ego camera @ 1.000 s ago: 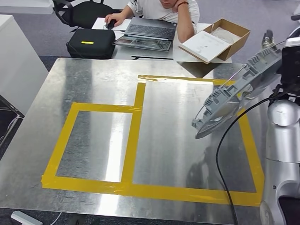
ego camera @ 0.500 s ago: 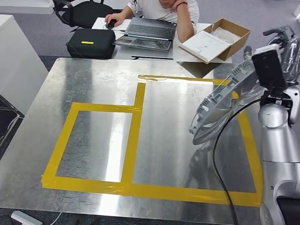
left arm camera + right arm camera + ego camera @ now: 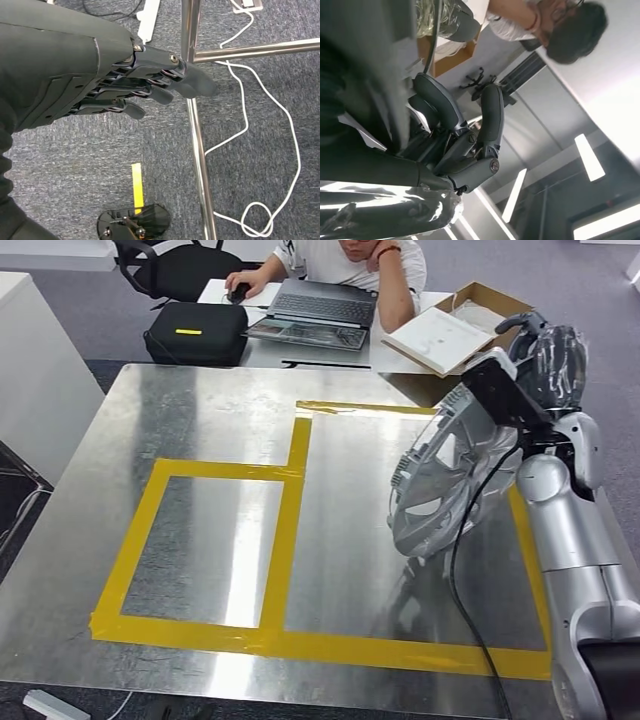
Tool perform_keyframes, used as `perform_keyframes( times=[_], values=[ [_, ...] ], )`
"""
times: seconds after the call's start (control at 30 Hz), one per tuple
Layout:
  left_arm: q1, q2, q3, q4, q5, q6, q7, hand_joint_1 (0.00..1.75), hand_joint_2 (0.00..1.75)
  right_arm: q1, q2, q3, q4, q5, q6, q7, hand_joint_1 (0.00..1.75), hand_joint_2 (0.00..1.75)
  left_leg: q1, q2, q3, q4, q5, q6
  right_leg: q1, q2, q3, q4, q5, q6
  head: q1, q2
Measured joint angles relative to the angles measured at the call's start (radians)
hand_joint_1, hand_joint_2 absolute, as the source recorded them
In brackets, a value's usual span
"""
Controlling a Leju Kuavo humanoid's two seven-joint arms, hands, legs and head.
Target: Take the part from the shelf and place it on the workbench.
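Note:
The part is a round grey plastic disc with ribs and openings. It hangs tilted on edge above the right yellow-taped rectangle of the metal workbench. My right hand grips it at its upper right rim, with a black cable trailing below. In the right wrist view the dark fingers curl around a blurred grey edge. My left hand hangs beside the bench over the carpet, fingers straight and apart, holding nothing.
Yellow tape marks two rectangles on the workbench. Behind it a person sits at a desk with a laptop, a black case and an open cardboard box. A white cabinet stands at the left.
My right arm has swung left and inward over the workbench with the part. The part has turned from nearly edge-on, its face now more toward me.

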Motion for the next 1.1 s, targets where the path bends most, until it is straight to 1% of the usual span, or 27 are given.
perform_keyframes(
  times=[0.1, 0.2, 0.37, 0.5, 0.67, 1.1],
  values=[
    [-0.002, 0.0, -0.006, 0.0, 0.001, 0.0, 0.0, 0.0, 1.75, -0.027, 0.024, 0.022, 0.046, -0.001, -0.008, -0.002, 1.75, 1.75, 0.0, 0.0, 0.001, 0.0, 0.0, 0.0, 0.0, 0.0, -0.002, 0.0, 0.0, 0.0, 0.0, 0.0],
    [-0.003, 0.0, -0.008, 0.0, 0.003, 0.0, 0.001, 0.0, 1.75, -0.037, 0.045, 0.032, 0.07, -0.03, -0.014, -0.01, 1.75, 1.75, 0.0, 0.0, 0.001, 0.0, 0.0, 0.0, 0.0, -0.001, -0.002, 0.0, 0.0, 0.0, 0.0, 0.0],
    [-0.002, 0.0, -0.012, 0.0, 0.001, 0.0, 0.006, 0.0, 1.75, -0.038, 0.08, 0.029, 0.075, -0.127, -0.037, -0.021, 1.75, 1.75, -0.001, 0.0, 0.0, 0.001, 0.001, 0.001, 0.0, 0.0, 0.006, 0.0, 0.001, 0.001, 0.0, 0.0],
    [-0.003, 0.0, -0.015, 0.0, 0.0, 0.0, 0.01, 0.0, 1.75, -0.038, 0.098, 0.026, 0.075, -0.145, -0.041, -0.021, 1.75, 1.75, -0.001, 0.0, 0.0, 0.001, 0.001, 0.001, -0.001, 0.0, 0.006, 0.0, 0.001, 0.001, 0.0, 0.0],
    [-0.003, 0.0, -0.016, 0.0, 0.0, 0.0, 0.012, 0.0, 1.75, -0.039, 0.11, 0.024, 0.075, -0.151, -0.041, -0.021, 1.75, 1.75, -0.001, 0.0, 0.0, 0.001, 0.001, 0.001, -0.001, 0.0, 0.006, 0.0, 0.001, 0.001, 0.0, 0.0],
    [-0.003, 0.0, -0.024, 0.0, 0.0, 0.0, 0.014, 0.0, 1.75, -0.039, 0.114, 0.023, 0.075, -0.152, -0.041, -0.021, 1.75, 1.75, -0.001, 0.0, -0.001, 0.001, 0.001, 0.001, -0.001, 0.0, 0.006, 0.0, 0.001, 0.001, 0.0, 0.0]
  ],
)
